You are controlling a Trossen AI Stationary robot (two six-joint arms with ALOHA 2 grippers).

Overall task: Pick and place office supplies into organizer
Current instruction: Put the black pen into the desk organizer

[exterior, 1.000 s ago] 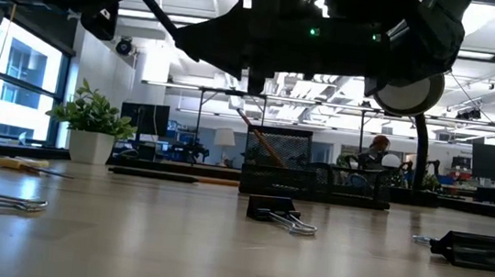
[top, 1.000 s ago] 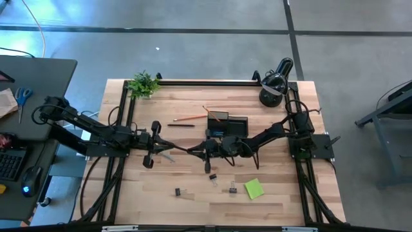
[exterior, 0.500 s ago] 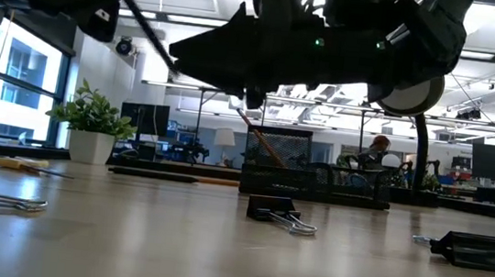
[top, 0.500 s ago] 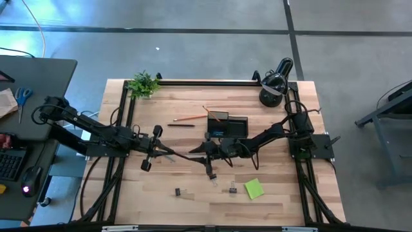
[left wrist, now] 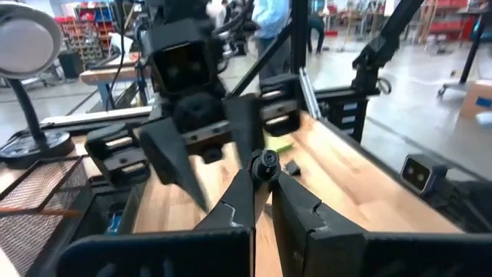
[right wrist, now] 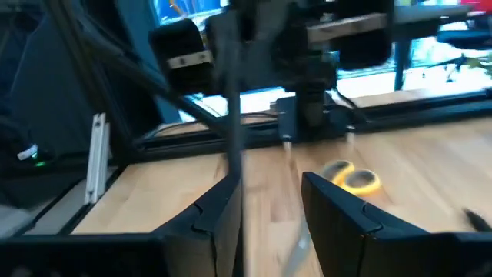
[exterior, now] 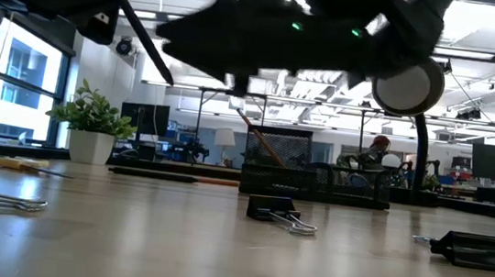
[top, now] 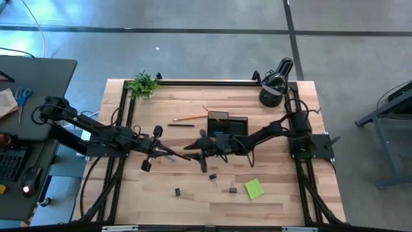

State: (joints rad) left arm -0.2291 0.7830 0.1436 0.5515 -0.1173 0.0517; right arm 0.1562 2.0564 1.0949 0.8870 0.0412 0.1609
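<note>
My left gripper point(top: 159, 147) is shut on a thin black pen point(top: 177, 153) in mid-air over the table's middle. The pen points toward my right gripper point(top: 197, 152), which faces it with open fingers close to the pen's free end; whether they touch it, I cannot tell. Yellow-handled scissors point(right wrist: 350, 178) lie on the table below. The black organizer point(top: 228, 124) stands just beyond, with an orange pencil point(top: 187, 118) and another black pen point(top: 182, 125) lying at its left. Binder clips point(top: 212, 177) and a lime sticky pad point(top: 253, 188) lie nearer the front. My left gripper pinches the black pen between its two fingers point(left wrist: 234, 201), near the pen's end point(left wrist: 266, 165). The fingers come in level from the table's left. The pen is clear of the table and slants down from the fingers toward the right gripper.
A black desk lamp point(top: 273, 87) stands at the far right corner and a small green plant point(top: 143, 84) at the far left. Bare wood lies at the front left.
My right gripper has opened and let go of the pen, then edged toward the table's left. My left wrist has turned a little. The pen, which bridged both grippers, now hangs from the left gripper alone with its free end tipped downward.
</note>
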